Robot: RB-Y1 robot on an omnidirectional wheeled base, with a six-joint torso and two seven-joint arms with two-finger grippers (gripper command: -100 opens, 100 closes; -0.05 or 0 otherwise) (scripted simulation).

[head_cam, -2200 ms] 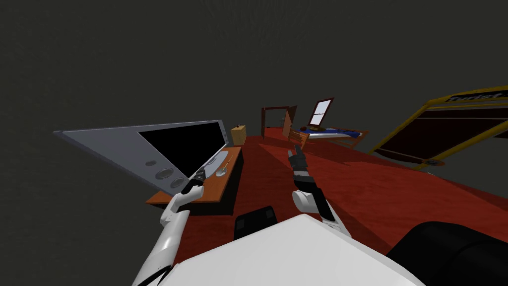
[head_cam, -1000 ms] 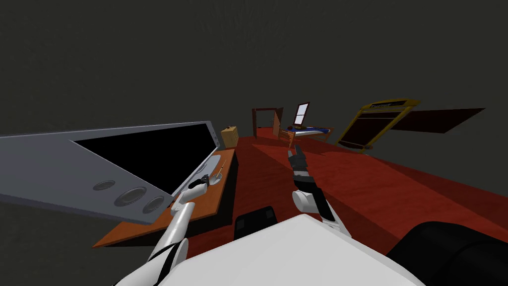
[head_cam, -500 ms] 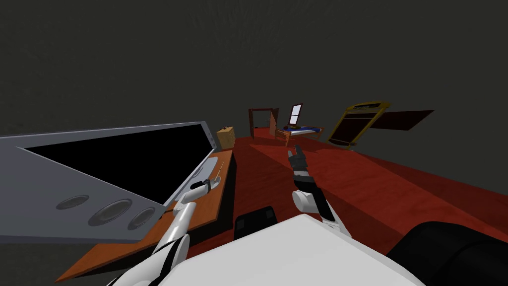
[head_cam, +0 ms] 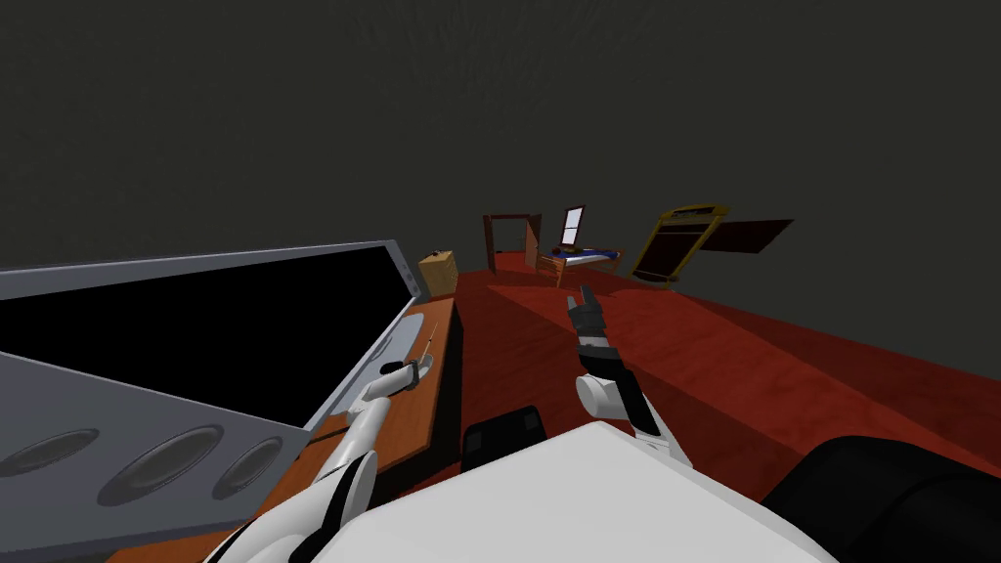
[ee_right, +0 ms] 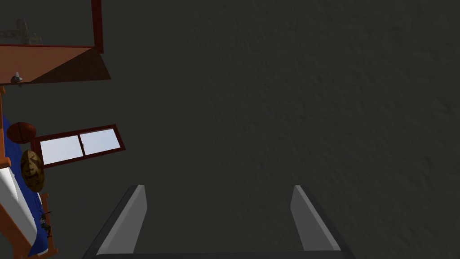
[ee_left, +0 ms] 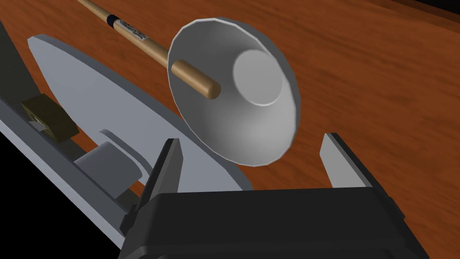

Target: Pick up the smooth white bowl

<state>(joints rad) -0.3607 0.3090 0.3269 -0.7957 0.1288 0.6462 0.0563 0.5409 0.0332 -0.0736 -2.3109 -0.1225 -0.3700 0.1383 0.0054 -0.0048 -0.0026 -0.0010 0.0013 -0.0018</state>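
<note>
The step in hand is the approach to the grasp. The left gripper (ee_left: 251,139) hangs just short of the white bowl (ee_left: 233,90), with its two fingers spread apart and nothing between them yet. The bowl sits on the orange-brown wooden surface (ee_left: 382,67), just beside the flat grey foot (ee_left: 103,103) of a big grey-framed screen (head_cam: 376,318). Its open mouth faces the gripper, and most of it lies between the lines of the two fingers.

A wooden stick (ee_left: 148,42) lies along the surface, and its rounded end reaches over the far rim into the bowl. It looks to rest on that rim, though I cannot be sure it touches.

The right gripper (ee_right: 218,186) is held out over the red floor (head_cam: 704,362), well apart from the work, with its fingers also apart.

Next, I judge, the left gripper must ease forward until a finger stands on either side of the near rim or wall, then close. The bowl's smooth, sloping wall may slip, so a bite on the rim looks safer. The stick will likely roll or drop off when the bowl lifts.
</note>
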